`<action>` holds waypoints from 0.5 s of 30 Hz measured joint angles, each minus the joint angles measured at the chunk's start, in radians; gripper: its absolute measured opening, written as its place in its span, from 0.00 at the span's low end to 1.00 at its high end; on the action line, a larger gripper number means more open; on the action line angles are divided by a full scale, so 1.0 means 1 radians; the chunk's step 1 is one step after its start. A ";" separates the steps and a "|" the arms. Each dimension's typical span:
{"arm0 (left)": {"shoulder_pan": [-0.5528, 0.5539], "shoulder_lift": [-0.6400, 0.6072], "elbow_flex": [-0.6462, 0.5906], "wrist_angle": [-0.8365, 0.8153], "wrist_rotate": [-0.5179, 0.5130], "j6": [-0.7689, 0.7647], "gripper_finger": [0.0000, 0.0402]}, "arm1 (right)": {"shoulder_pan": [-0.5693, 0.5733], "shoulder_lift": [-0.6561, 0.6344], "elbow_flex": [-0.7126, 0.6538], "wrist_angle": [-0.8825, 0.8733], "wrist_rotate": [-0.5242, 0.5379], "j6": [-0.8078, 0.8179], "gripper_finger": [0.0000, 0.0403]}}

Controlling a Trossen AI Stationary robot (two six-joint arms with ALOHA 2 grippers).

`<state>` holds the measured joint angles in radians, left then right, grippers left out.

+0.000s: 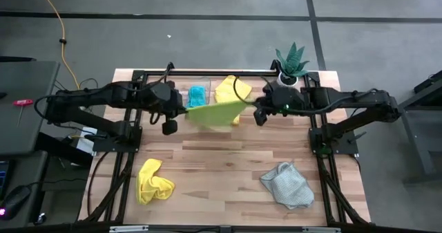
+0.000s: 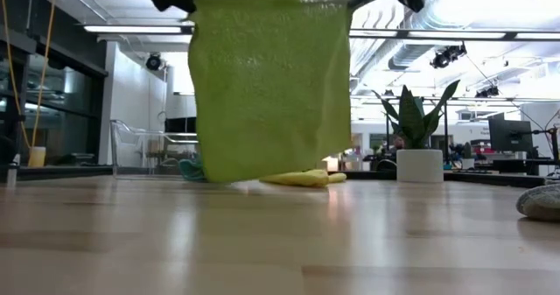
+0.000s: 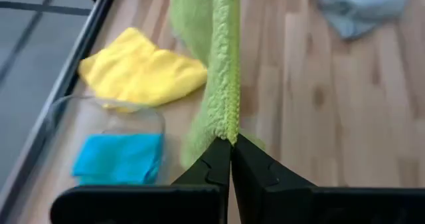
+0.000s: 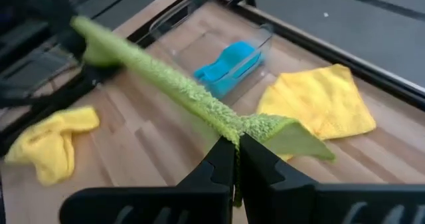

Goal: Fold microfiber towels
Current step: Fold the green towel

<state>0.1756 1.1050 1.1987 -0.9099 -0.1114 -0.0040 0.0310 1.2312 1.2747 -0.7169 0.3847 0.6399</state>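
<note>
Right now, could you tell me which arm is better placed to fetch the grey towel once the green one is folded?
Right, probably. The grey towel lies near the table's front on the right arm's side. Both tools, left and right, are shut on the green towel.

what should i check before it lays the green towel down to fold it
1. Left gripper pinching a top corner of the green towel: ok.
2. Right gripper pinching the other corner: ok.
3. Top edge stretched level between them: ok.
4. Bare table in front to lay it on: ok.
5. Bottom edge clear of the yellow towel behind it: cannot tell.
6. Towel hanging flat, no twist: ok.
</note>
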 joint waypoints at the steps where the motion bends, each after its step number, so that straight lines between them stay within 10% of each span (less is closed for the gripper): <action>1: -0.014 0.000 0.002 -0.020 -0.010 0.000 0.00 | 0.022 0.000 -0.003 -0.001 0.001 0.016 0.00; 15: -0.439 0.097 -0.315 0.165 0.080 -0.539 0.00 | 0.369 0.018 -0.471 0.415 -0.022 0.586 0.00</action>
<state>-0.2635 1.2024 0.8837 -0.7449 -0.0310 -0.5426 0.4000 1.2494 0.8037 -0.3023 0.3631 1.2256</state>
